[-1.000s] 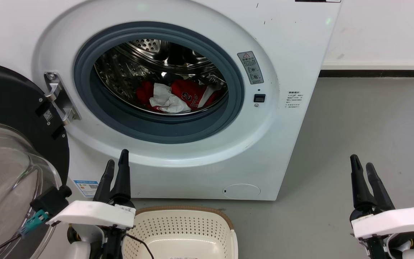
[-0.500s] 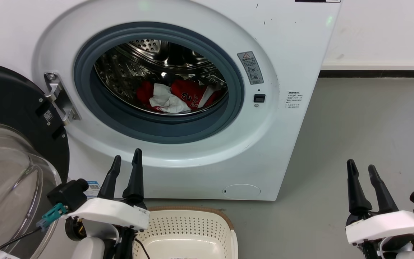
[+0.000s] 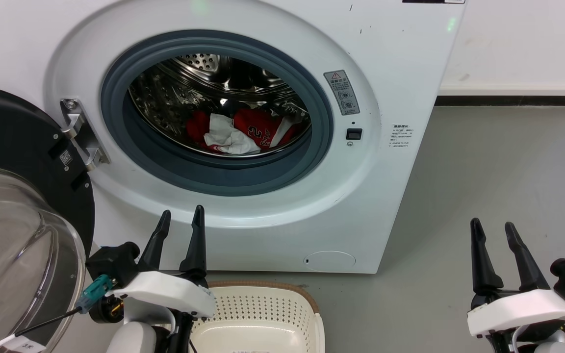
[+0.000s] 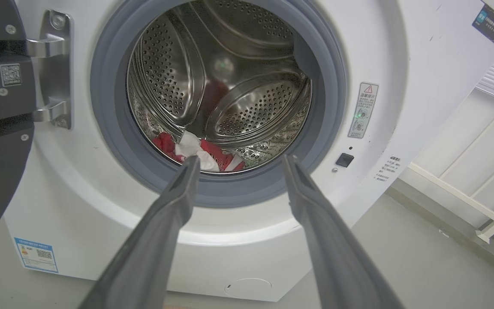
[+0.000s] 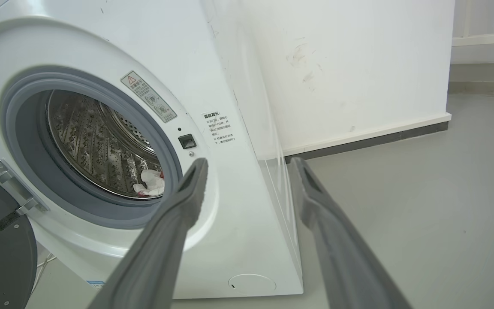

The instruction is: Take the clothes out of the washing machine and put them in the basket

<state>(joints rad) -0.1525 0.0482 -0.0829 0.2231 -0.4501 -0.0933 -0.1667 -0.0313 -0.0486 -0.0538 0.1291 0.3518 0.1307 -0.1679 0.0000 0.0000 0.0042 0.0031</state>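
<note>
Washing machine [image 3: 400, 73]: we see its front, with the door [image 3: 8, 132] swung wide open on the hinge side and the steel drum [image 3: 199, 63] exposed.
Clothes [image 3: 243, 132]: inside the washing machine, heaped at the drum bottom. Red jersey with white numbers, white cloth piece on top.
Basket [image 3: 263, 287]: on the floor [image 3: 483, 171] just in front of the washing machine, below its opening.
Left gripper [image 3: 182, 212]: outside the washing machine, low before its front panel, under the grey ring [image 3: 115, 122]. Fingers spread apart, nothing between them. In the left wrist view we see them aimed at the opening.
Right gripper [image 3: 491, 224]: off the washing machine's right front corner, over the floor. Fingers spread, gripping nothing.
</note>
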